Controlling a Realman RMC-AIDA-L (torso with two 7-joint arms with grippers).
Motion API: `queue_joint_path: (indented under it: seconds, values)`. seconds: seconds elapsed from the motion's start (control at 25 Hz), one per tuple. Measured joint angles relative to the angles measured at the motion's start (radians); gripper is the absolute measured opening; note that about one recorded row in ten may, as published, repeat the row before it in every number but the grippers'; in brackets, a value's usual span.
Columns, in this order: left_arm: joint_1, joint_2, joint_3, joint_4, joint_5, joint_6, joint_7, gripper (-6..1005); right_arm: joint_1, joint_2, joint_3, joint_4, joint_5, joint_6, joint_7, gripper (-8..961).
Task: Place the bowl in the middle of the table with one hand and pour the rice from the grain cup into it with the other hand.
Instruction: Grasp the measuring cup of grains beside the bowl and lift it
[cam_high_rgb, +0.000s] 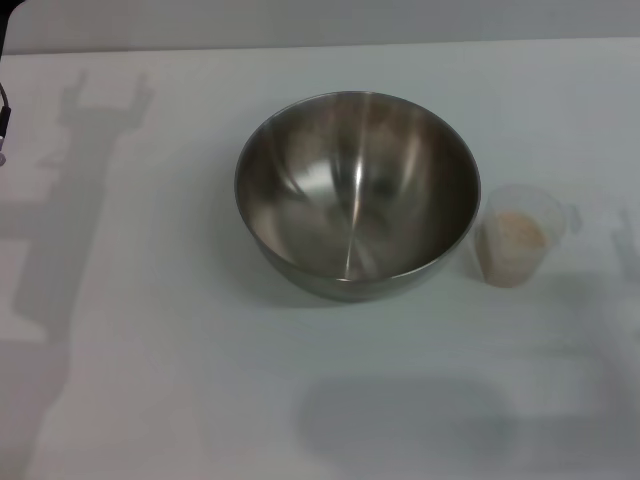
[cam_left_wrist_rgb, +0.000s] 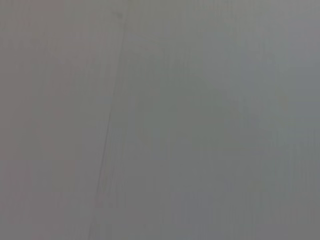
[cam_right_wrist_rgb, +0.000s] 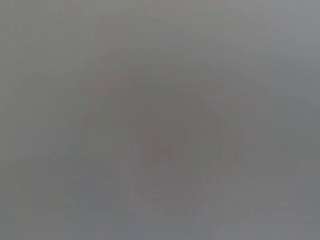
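The table (cam_high_rgb: 150, 400) is a plain white top that fills nearly the whole head view. Its far edge runs straight across at twelve o'clock, with a darker strip beyond it. Open surface lies broad on the nine o'clock side and along six o'clock, crossed only by soft grey shadows; a narrower band stays free at three o'clock, past the cup.

The bowl (cam_high_rgb: 357, 195) stands upright near the middle of the table, a touch toward twelve o'clock. It is round, of shiny brushed steel, its mouth facing straight up, and its inside is bare metal with pale streaks of reflected light. Being round, it has no long axis across the table.

The cup (cam_high_rgb: 517, 236) sits at about four o'clock from the bowl's centre, just beside the bowl's rim; whether the two touch cannot be told. It is small, of clear cloudy plastic, upright with its long axis vertical and its open mouth up, slightly narrower at the base. A small tab juts from its rim toward three o'clock.

The rice (cam_high_rgb: 512, 245) is a pale beige mass inside the cup, filling most of it.

Neither gripper appears in the head view, and both wrist views show only flat grey, so how their fingers stand cannot be seen.
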Motion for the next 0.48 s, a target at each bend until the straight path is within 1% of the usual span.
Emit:
queue_joint_path:
  seconds: [0.2,0.48]
  values:
    - [-0.002,0.0,0.0,0.0,0.0,-0.003,0.016,843,-0.052,0.0,-0.05,0.008,0.0,0.0,0.0,725]
    - [-0.002,0.0,0.0,0.0,0.0,-0.006,0.016,843,-0.077,-0.005,-0.116,-0.012,0.0,0.006,-0.001,725]
